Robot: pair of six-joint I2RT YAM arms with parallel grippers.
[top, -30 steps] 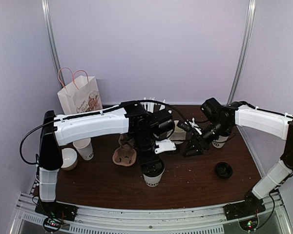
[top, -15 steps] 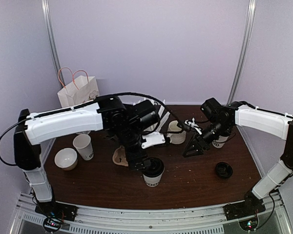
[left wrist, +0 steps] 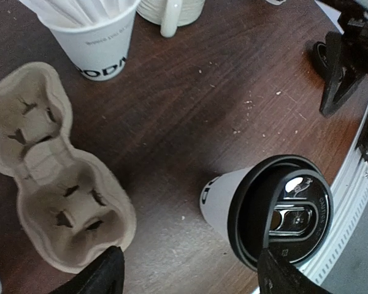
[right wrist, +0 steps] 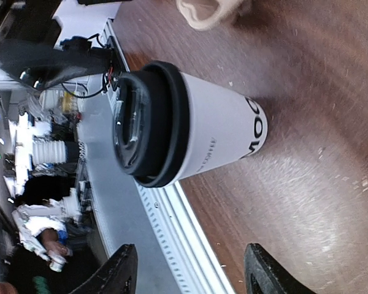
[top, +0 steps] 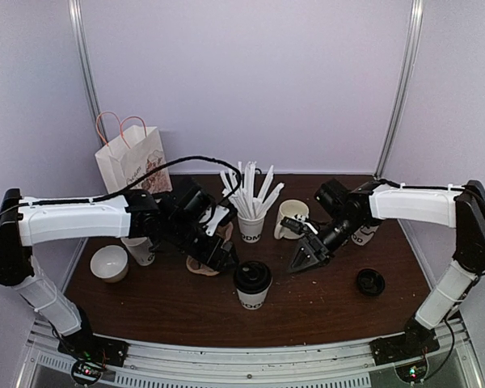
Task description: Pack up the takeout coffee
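Note:
One takeout coffee cup (top: 252,284), white with a black lid, stands upright near the table's front middle. It also shows in the left wrist view (left wrist: 267,211) and the right wrist view (right wrist: 190,125). My left gripper (top: 217,252) is open and empty, left of this cup, over the cardboard cup carrier (top: 204,260). My right gripper (top: 305,255) is open and empty, to the cup's right. A second white cup (top: 362,234) stands without a lid behind my right arm. A loose black lid (top: 370,281) lies at the front right.
A same-print cup of white sticks (top: 250,222) and a cream mug (top: 292,218) stand mid-table. An open white cup (top: 141,249) and a bowl (top: 109,263) are at the left. A paper bag (top: 133,158) stands at the back left.
My left arm has drawn back to the left, away from the lidded cup, uncovering the stick cup. My right gripper has moved left and nearer to the lidded cup.

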